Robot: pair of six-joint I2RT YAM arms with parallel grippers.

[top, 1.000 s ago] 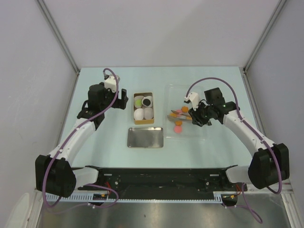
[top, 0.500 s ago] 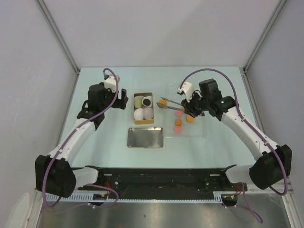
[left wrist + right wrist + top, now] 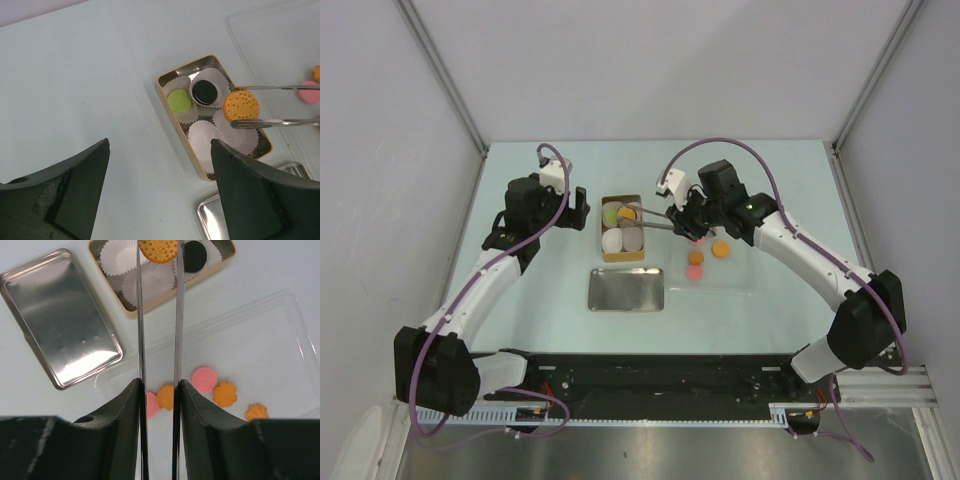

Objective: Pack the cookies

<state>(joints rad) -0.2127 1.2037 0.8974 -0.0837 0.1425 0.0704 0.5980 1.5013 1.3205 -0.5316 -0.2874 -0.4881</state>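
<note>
Cookie [image 3: 241, 105] — light, stiff, crumbly — sits pinched at its rim in tongs [image 3: 280, 121] squeezed by the right gripper [image 3: 159, 405].

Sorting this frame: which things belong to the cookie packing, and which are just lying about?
In the job: right tool, tongs, orange cookie they hold, tin, paper cups, packed green cookie, black cookie, loose cookies, clear tray.
Lying about for now: tin lid, left tool (open, empty).

Table [image 3: 620, 165]: tin [image 3: 622, 260], lid [image 3: 626, 288], clear tray [image 3: 730, 275]
</note>
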